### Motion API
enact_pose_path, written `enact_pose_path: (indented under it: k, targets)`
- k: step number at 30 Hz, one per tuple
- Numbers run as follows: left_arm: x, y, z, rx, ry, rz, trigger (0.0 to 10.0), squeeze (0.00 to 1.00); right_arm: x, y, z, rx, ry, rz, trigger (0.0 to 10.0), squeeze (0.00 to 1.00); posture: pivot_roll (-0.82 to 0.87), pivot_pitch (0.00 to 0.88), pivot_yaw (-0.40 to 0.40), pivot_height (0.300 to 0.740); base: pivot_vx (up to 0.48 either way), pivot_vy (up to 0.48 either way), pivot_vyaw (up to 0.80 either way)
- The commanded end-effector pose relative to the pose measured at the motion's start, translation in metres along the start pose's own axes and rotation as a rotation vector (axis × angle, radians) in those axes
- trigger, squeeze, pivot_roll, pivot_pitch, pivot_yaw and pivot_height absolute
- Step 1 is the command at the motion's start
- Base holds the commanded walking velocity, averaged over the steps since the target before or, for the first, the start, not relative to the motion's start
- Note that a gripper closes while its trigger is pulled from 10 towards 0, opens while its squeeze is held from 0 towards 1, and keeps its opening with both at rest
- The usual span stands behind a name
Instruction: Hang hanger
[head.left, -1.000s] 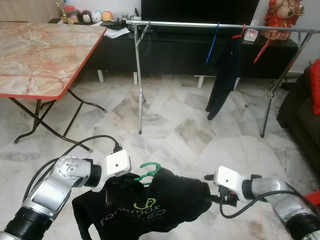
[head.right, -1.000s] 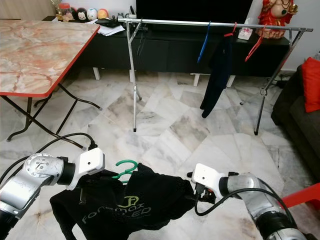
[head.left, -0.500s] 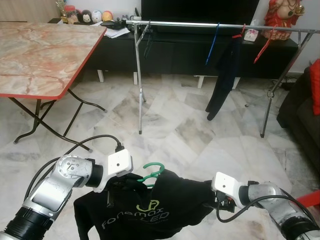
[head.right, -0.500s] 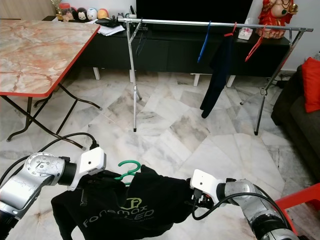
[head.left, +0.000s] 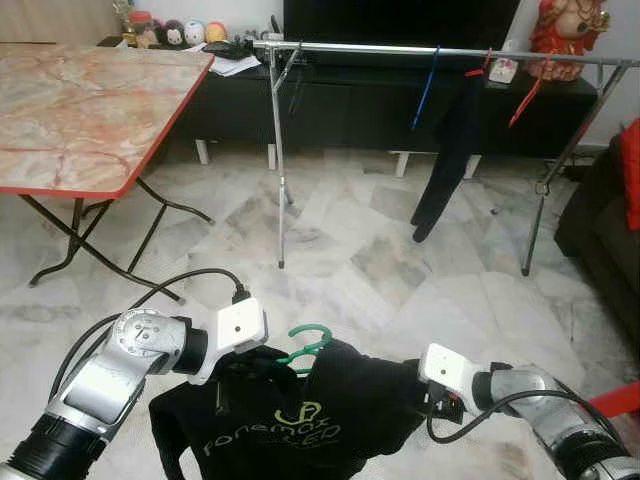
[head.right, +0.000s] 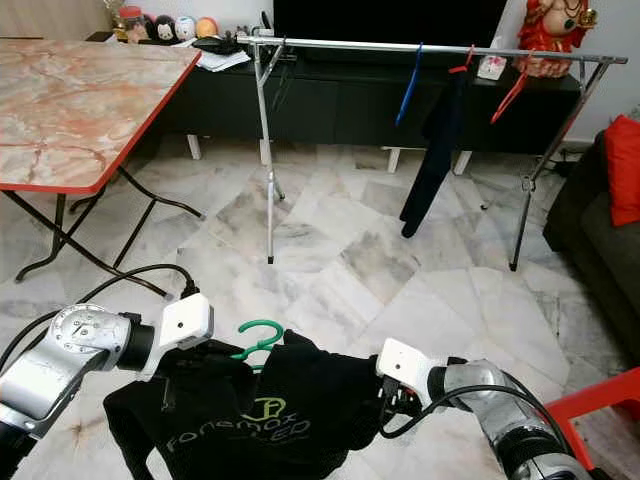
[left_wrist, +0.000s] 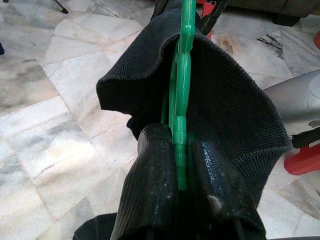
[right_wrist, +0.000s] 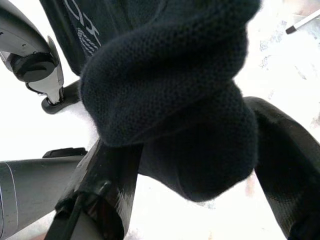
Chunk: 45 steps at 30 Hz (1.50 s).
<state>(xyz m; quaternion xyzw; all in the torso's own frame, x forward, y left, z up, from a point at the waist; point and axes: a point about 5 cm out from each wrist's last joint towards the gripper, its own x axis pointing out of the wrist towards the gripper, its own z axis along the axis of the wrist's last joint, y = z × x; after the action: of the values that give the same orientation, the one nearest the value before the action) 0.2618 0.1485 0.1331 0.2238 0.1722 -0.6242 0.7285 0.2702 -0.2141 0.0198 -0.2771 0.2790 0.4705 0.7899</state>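
Left gripper (left_wrist: 177, 150): clenched on the green hanger (head.left: 303, 343), both fingers (left_wrist: 155, 165) pressed against its stem just below the hook; the hook stands free above the fingers. Black shirt (head.left: 300, 420): draped on the hanger, collar bunched round the stem, body hanging below and between the two grippers; pale green logo with lettering on the front, not sharp enough to read for certain. Right gripper (right_wrist: 195, 150): fingers spread either side of a fold of the shirt's knit, touching the cloth; whether it is pinching cannot be told. Ahead of both grippers: open marble floor (head.left: 360, 260), then a steel rail (head.left: 420, 49) on slanted legs, carrying a blue hanger (head.left: 426, 88), a dark garment (head.left: 447, 150) and a red hanger (head.left: 525, 95), with bare rail between them. Folding table (head.left: 90, 110), red-edged, well off beyond the left gripper.
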Motion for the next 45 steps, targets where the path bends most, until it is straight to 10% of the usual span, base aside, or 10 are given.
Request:
enact_pose_path:
  k: [1,24,25,26,45]
  targets:
    - [-0.003,0.000,0.007,0.019,-0.034,0.001,10.0,0.00,-0.002,-0.004,0.001,-0.003,0.000,-0.007,0.0,0.00,-0.05,0.026,-0.080,0.740,0.000,0.000,0.00]
    - [-0.003,0.001,0.006,0.016,-0.028,0.011,10.0,0.00,-0.005,-0.007,0.001,-0.019,0.003,0.011,0.0,0.00,-0.05,0.027,-0.083,0.740,0.000,0.000,0.00]
    - [-0.003,0.001,0.005,0.015,-0.027,0.011,10.0,0.00,-0.007,-0.008,0.000,-0.020,0.004,0.005,8.7,0.00,-0.05,0.027,-0.082,0.740,0.000,0.000,0.00]
    - [-0.003,0.001,0.005,0.014,-0.026,0.010,10.0,0.00,-0.009,-0.009,0.000,-0.020,-0.001,-0.006,10.0,0.00,-0.05,0.027,-0.082,0.740,0.000,0.000,0.00]
    - [-0.007,-0.002,0.005,0.020,-0.008,-0.027,10.0,0.00,-0.016,0.002,-0.010,-0.051,-0.032,0.053,10.0,0.00,-0.05,0.029,-0.072,0.740,0.000,0.000,0.00]
